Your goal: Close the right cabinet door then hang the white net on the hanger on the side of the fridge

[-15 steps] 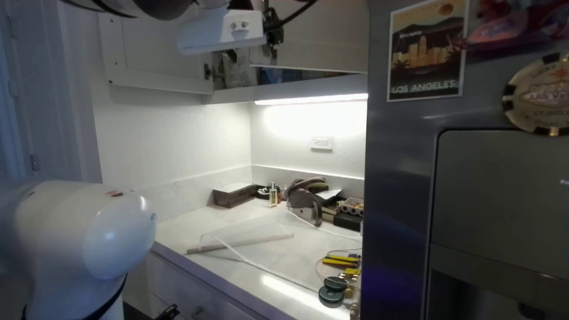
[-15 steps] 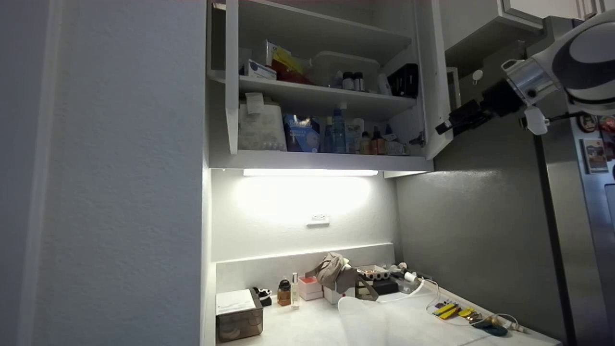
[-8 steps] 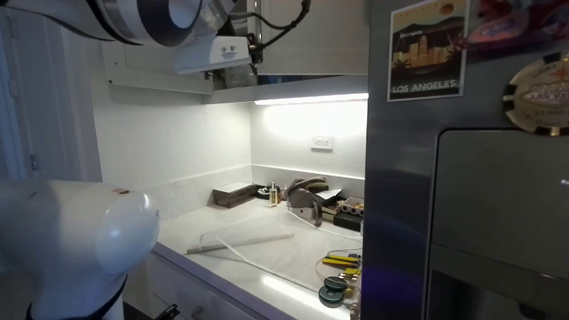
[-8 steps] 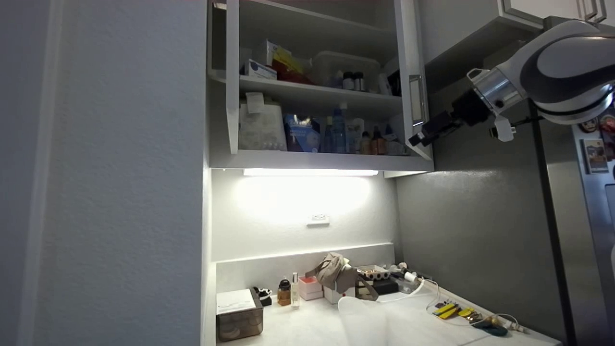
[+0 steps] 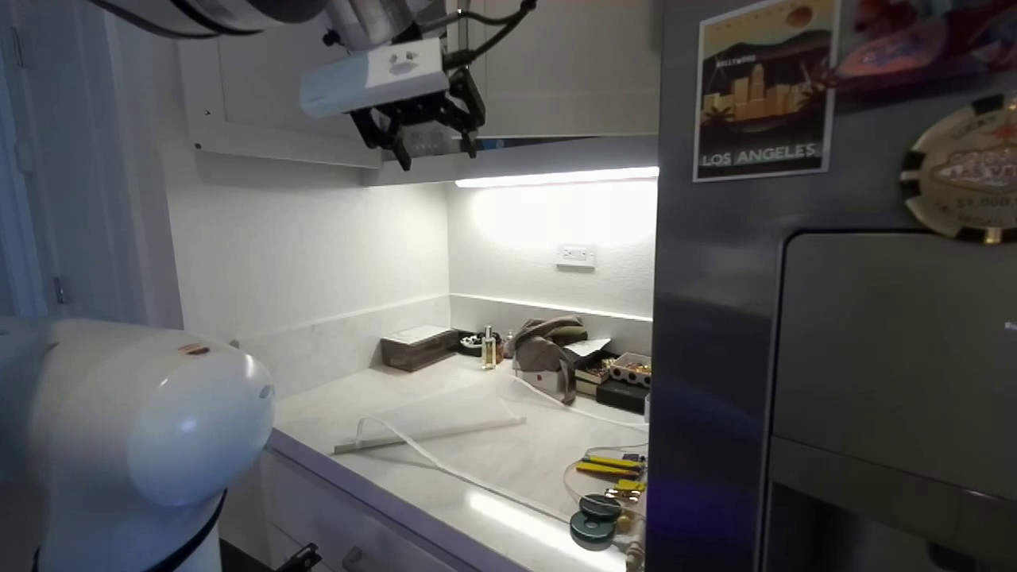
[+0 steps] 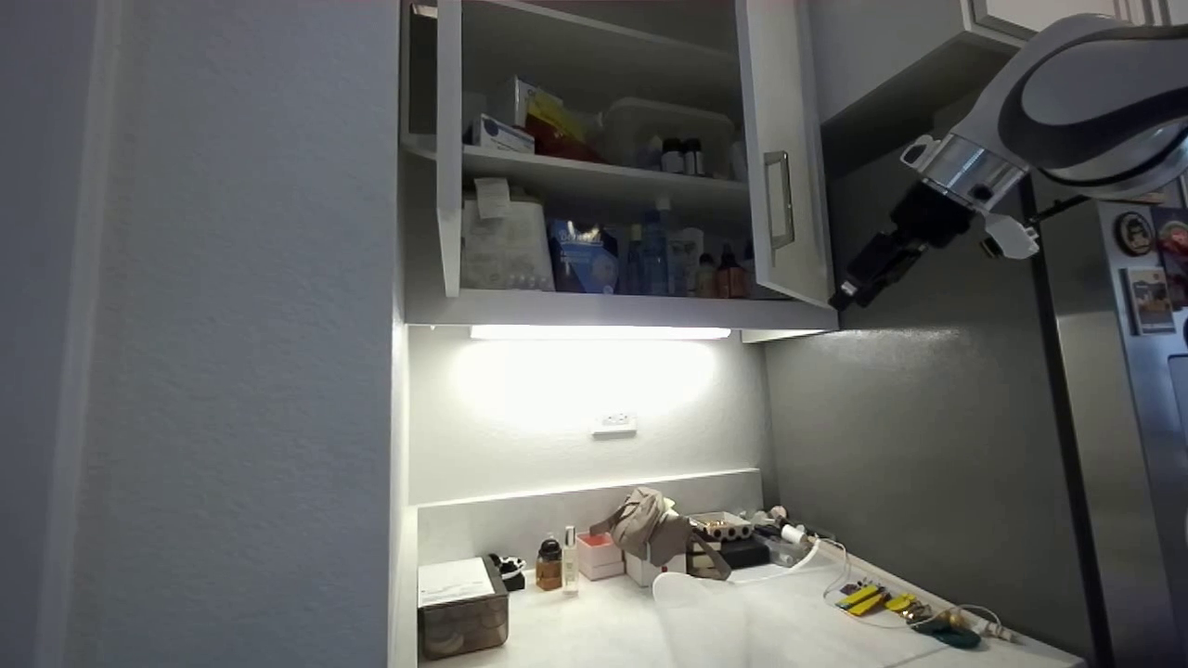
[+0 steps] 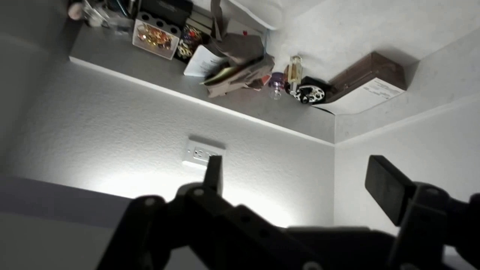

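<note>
The right cabinet door [image 6: 789,102] stands partly open, its handle facing out; in an exterior view its front panel [image 5: 564,79] shows from outside. My gripper [image 6: 846,295] is near the door's lower corner by the fridge; I cannot tell whether they touch. In the wrist view the gripper [image 7: 300,176] is open, nothing between its widely spaced fingers. The white net [image 5: 453,409] lies on the counter with a thin rod and white edging, and is also partly seen as a pale sheet [image 6: 701,617]. The fridge [image 6: 937,417] shows its grey side; the hanger cannot be made out behind my wrist.
The left cabinet door [image 6: 448,158] is wide open. Bottles and boxes fill the shelves. On the counter stand a brown box [image 5: 417,349], perfume bottles, a taupe bag [image 5: 548,357] and yellow-handled tools [image 5: 608,466]. A lit lamp [image 6: 599,332] runs under the cabinet.
The right cabinet door has swung inward, showing its handle. My gripper moved in with it, then drew back and lower toward the fridge side; its fingers now show in both exterior views.
</note>
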